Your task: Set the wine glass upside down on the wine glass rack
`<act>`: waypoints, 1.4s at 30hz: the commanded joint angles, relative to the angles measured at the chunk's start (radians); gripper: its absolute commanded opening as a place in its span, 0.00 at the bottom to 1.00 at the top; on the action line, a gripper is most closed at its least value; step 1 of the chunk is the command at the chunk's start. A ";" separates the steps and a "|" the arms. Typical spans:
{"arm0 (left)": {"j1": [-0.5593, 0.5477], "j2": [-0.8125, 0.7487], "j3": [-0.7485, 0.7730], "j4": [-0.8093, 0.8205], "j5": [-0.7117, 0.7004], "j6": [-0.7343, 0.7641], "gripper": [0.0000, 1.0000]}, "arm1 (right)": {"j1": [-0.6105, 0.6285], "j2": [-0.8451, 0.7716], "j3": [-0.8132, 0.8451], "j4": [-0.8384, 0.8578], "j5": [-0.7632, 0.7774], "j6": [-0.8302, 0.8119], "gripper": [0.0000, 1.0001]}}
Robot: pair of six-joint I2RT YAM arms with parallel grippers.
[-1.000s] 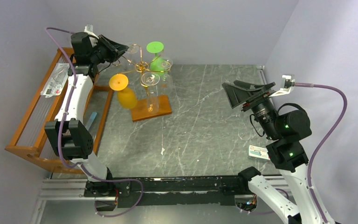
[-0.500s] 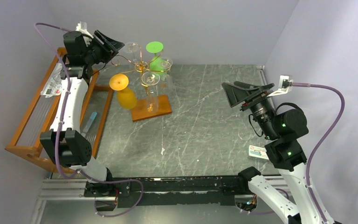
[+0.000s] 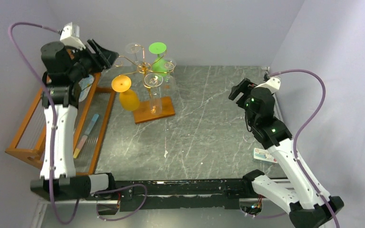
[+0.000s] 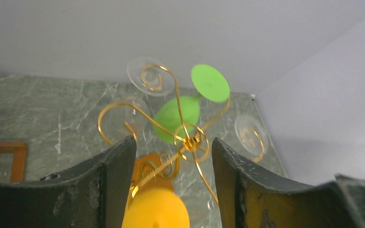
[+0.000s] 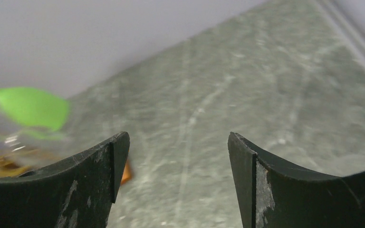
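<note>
The gold wire wine glass rack (image 3: 143, 67) stands on its brown base (image 3: 155, 110) at the back left of the table. Several glasses hang on it upside down: a clear wine glass (image 3: 134, 48) on the back left arm, a green one (image 3: 160, 64), an orange one (image 3: 129, 99), and a clear one (image 3: 153, 81) in front. My left gripper (image 3: 105, 51) is raised just left of the rack, open and empty. Through its jaws the rack hub (image 4: 190, 142) and the orange glass's foot (image 4: 150, 76) show beyond the left gripper (image 4: 173, 142). My right gripper (image 5: 177, 137) is open over bare table.
A large wooden tray-like shelf (image 3: 24, 127) lies along the left edge, with pens (image 3: 91, 124) in it. A small card (image 3: 263, 154) lies on the table by the right arm. The side walls stand close on both sides.
My left gripper opened and drew back to the left, away from the clear glass on the rack's back left arm. The right arm came lower and its wrist turned.
</note>
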 commanded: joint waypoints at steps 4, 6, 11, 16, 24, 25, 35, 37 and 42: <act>-0.028 -0.188 -0.088 -0.182 0.093 0.189 0.65 | 0.002 0.116 0.033 -0.209 0.453 0.001 0.76; -0.061 -0.212 -0.101 -0.190 0.111 0.208 0.69 | 0.002 0.147 0.047 -0.263 0.525 0.018 0.68; -0.207 -0.244 -0.149 -0.129 0.190 0.276 0.78 | -0.001 0.172 0.020 -0.309 0.623 0.049 0.57; -0.299 -0.279 -0.210 -0.098 0.200 0.336 0.82 | -0.013 0.209 0.018 -0.392 0.662 0.122 0.62; -0.319 -0.320 -0.250 -0.068 0.254 0.338 0.83 | -0.034 0.234 -0.026 -0.434 0.589 0.221 0.63; -0.321 -0.319 -0.249 -0.069 0.248 0.337 0.83 | -0.036 0.229 -0.037 -0.434 0.576 0.234 0.62; -0.326 -0.308 -0.204 -0.103 0.279 0.307 0.82 | -0.044 0.169 -0.113 -0.338 0.431 0.213 0.49; -0.326 -0.318 -0.201 -0.088 0.295 0.291 0.82 | -0.046 0.148 -0.117 -0.325 0.399 0.209 0.42; -0.325 -0.318 -0.214 -0.024 0.376 0.232 0.82 | -0.048 0.132 -0.115 -0.335 0.356 0.226 0.23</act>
